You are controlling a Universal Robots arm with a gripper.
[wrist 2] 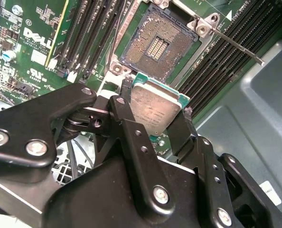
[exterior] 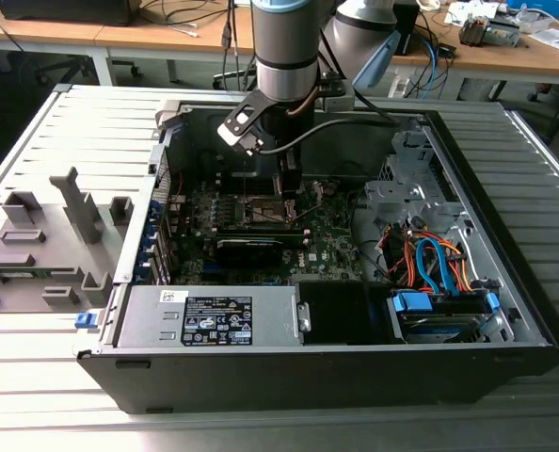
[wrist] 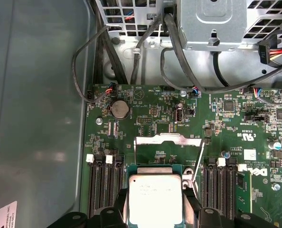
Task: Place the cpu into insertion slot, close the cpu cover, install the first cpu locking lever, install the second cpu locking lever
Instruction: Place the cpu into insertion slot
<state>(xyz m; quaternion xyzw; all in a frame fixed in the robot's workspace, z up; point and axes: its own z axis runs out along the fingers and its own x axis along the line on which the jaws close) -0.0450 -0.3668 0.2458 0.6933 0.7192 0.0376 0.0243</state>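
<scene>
Black fingers [wrist 2: 131, 133] clamp the cpu [wrist 2: 155, 111] by its edges near the insertion slot [wrist 2: 157, 47]

Even bright room light; pale glare on cpu [wrist: 155, 199] top; case [exterior: 308, 375] interior dim, softly shadowed.

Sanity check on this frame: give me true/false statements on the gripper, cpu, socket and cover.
1. The gripper is shut on the cpu. True.
2. The cpu sits in the insertion slot. False: the slot is empty with its contact field bare, and the cpu is held between the fingers just short of it.
3. The cpu cover is closed over the slot. False: it stands raised and the slot is uncovered.
4. The cpu's metal top faces both wrist views. True.
5. The computer case lies on its side with the panel off. True.
</scene>
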